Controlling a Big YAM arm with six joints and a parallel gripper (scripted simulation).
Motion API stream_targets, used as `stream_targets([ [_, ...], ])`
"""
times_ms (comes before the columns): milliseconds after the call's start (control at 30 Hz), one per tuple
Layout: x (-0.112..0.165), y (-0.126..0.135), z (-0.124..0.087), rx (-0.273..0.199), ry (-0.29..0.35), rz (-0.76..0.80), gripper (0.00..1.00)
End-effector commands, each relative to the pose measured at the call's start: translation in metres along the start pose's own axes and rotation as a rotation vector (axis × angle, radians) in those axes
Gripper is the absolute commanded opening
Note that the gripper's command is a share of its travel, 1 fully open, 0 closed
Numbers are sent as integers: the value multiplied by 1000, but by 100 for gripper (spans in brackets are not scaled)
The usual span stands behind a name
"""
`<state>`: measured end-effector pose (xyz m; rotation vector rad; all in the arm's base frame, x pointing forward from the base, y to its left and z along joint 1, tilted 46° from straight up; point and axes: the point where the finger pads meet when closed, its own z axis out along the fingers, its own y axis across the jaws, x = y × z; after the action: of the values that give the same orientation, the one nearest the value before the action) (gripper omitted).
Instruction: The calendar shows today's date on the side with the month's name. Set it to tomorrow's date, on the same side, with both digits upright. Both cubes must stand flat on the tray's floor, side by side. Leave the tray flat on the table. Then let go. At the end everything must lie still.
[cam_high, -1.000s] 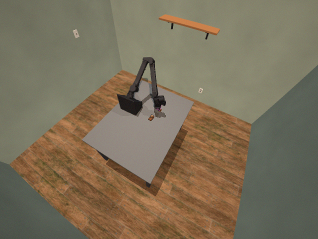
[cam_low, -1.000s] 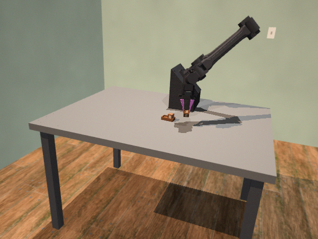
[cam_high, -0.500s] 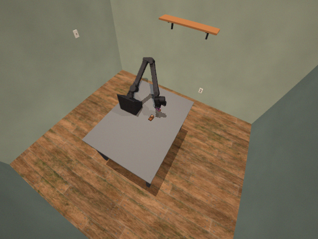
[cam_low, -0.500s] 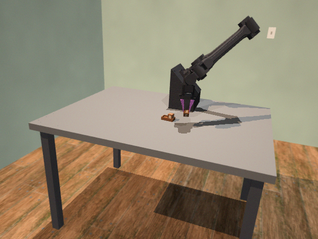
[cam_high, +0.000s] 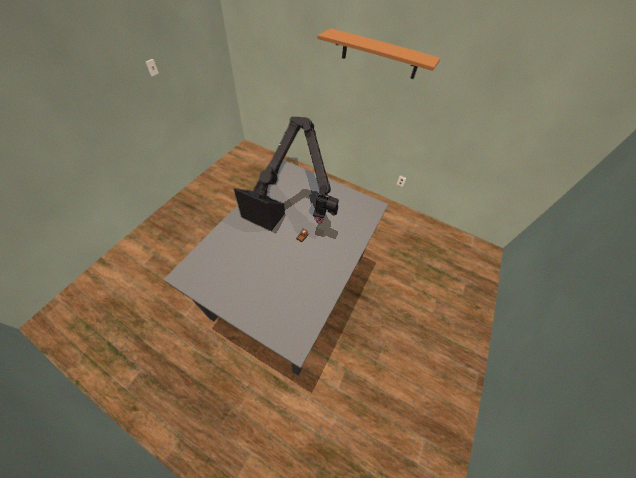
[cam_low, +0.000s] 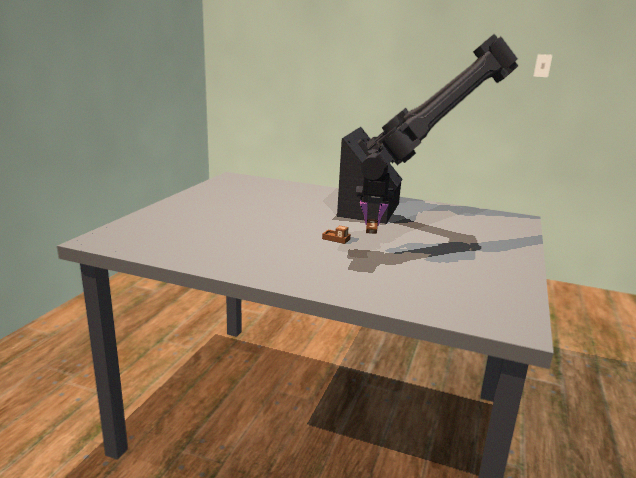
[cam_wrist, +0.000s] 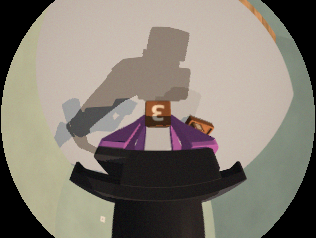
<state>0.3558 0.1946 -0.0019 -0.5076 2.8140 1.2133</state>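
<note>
Claw: the claw (cam_low: 372, 219) points down at a slant above the table, just right of the picture's middle in the side view, its purple fingers (cam_low: 364, 211) pinching a small brown cube.
Held cube: the cube (cam_low: 372, 226) hangs between the fingertips, clear of the table as far as the side view shows; in the wrist view the cube (cam_wrist: 158, 111) sits at the middle of the frame and its facing side shows a 3, mirrored as seen there.
Tray: a low brown tray (cam_low: 330, 236) lies flat on the table just left of the claw in the side view; in the wrist view one corner of it (cam_wrist: 201, 124) peeks out to the right of the fingers.
Second cube: another cube (cam_low: 341, 231) stands in the right end of the tray, a pale digit on its near face too small to read for sure; the left part of the tray is bare.
Month side: cannot tell where the month's name is, too small in every view.
Arm: the dark arm (cam_low: 442, 100) rises from a black block (cam_low: 349, 179) at the back of the table toward the upper right, then folds down to the claw.
Table: a grey table (cam_low: 205, 246) on dark legs, over a wood plank floor (cam_low: 205, 411); the arm's shadow falls right of the tray.
Room: from above, an orange shelf (cam_high: 377, 48) hangs on the far wall at the top of the frame.
</note>
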Motion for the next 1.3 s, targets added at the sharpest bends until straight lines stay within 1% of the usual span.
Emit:
stream_targets([
  [0,-20,7,-15,7,-22,-70,26],
  [100,-17,4,-11,6,-6,-60,26],
  [200,-15,5,-2,6,49,-63,26],
  [267,-15,5,-2,6,49,-63,26],
  [467,-15,5,-1,10,209,-62,26],
  [567,-15,6,-2,7,263,-62,26],
  [600,-15,6,-2,7,270,-62,26],
  [633,-20,11,-10,12,253,-78,26],
  [667,-22,11,-14,12,242,-78,26],
  [700,-22,11,-14,12,242,-77,26],
  [733,-19,9,-10,12,258,-72,26],
  [767,-15,6,-2,8,289,-62,26],
  [833,-15,6,-2,8,289,-62,26],
  [900,-15,5,-1,10,328,-60,26],
  [1067,-15,5,0,13,483,-58,26],
  [1133,-15,6,-1,11,524,-58,26],
  [1200,-15,5,-2,10,536,-55,26],
  [1233,-23,8,-17,19,498,-65,26],
  [1267,-24,7,-18,19,496,-62,26],
])
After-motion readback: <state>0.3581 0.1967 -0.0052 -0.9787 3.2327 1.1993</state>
